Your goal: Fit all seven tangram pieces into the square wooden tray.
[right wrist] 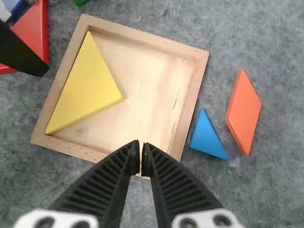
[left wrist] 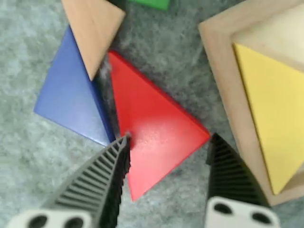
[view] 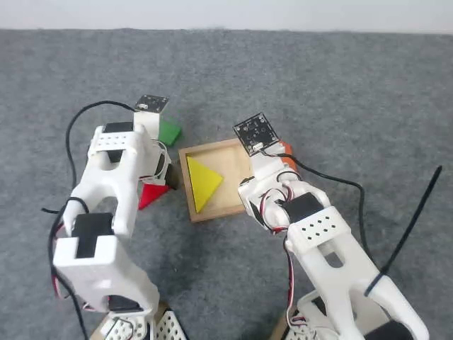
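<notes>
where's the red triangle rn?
On the carpet just outside the wooden tray, left of it in the high view. The left wrist view frames the red triangle between the fingers of the open left gripper, blue triangle alongside.

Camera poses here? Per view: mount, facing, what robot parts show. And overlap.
High view: fixed above the table, looking down; left arm and right arm reach from the bottom edge toward the wooden tray.
Left wrist view: on the left arm's wrist, looking down past the open left gripper straddling the red triangle.
Right wrist view: on the right arm's wrist, looking down past the shut right gripper at the tray's rim.
Shared: all three show the tray and the yellow triangle inside it.
</notes>
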Action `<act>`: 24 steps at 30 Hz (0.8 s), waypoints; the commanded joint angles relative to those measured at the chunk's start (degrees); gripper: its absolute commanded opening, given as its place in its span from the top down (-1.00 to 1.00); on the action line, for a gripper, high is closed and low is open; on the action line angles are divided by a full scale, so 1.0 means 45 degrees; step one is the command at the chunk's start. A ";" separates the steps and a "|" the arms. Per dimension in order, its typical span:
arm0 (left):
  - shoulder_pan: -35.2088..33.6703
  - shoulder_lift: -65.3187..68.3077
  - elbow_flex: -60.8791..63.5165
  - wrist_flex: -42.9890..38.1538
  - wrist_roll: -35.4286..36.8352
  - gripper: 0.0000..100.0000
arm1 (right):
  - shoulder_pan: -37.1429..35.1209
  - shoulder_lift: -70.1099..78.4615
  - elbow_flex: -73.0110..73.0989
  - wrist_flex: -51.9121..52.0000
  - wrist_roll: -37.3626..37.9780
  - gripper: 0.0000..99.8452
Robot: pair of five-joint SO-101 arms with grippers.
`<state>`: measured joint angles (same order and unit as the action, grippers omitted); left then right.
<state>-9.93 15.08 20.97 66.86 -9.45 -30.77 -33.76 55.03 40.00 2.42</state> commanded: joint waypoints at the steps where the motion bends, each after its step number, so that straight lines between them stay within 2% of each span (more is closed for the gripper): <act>1: 0.0039 0.0215 -0.0147 0.0156 -0.0098 0.45 | -0.0029 -0.0127 -0.0137 -0.0147 -0.0059 0.97; 10: 0.0059 0.0645 -0.0283 0.0215 0.0664 0.45 | -0.0029 -0.0147 -0.0137 -0.0147 -0.0059 0.97; 15: 0.0039 0.1915 -0.1846 0.1485 0.0625 0.46 | -0.0029 -0.0147 -0.0137 -0.0147 -0.0059 0.97; 19: 0.0039 0.2344 -0.2335 0.1797 0.0586 0.47 | -0.0029 -0.0147 -0.0117 -0.0147 -0.0059 0.97; 24: 0.0215 0.2403 -0.2276 0.1836 -0.0606 0.49 | -0.0029 -0.0147 -0.0117 -0.0147 -0.0059 0.97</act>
<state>-10.02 23.78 10.59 74.59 -9.10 -30.77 -33.76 55.03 40.00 2.42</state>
